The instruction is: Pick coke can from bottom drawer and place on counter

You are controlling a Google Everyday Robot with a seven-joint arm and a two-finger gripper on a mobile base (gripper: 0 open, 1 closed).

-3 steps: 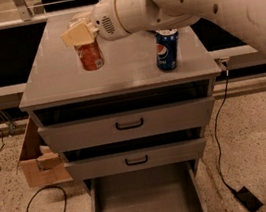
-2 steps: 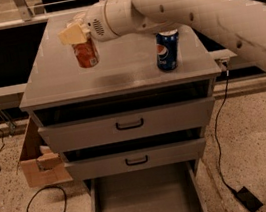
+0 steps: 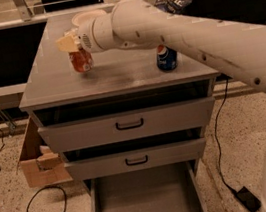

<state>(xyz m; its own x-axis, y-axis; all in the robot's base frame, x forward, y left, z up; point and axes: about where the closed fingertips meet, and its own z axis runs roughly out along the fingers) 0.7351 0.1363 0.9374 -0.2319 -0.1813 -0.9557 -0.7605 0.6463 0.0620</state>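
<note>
The red-orange coke can is upright over the left middle of the grey counter, at or just above its surface. My gripper reaches in from the right and is shut on the can's top, its cream fingers above the can. The bottom drawer is pulled open at the foot of the cabinet and its tray shows nothing inside.
A blue Pepsi can stands on the counter's right side. A white bowl and a chip bag sit at the back. A cardboard box and cables lie on the floor at left; a power adapter lies at right.
My arm has moved the coke can lower and slightly left over the counter. The Pepsi can and the drawers have not moved.
</note>
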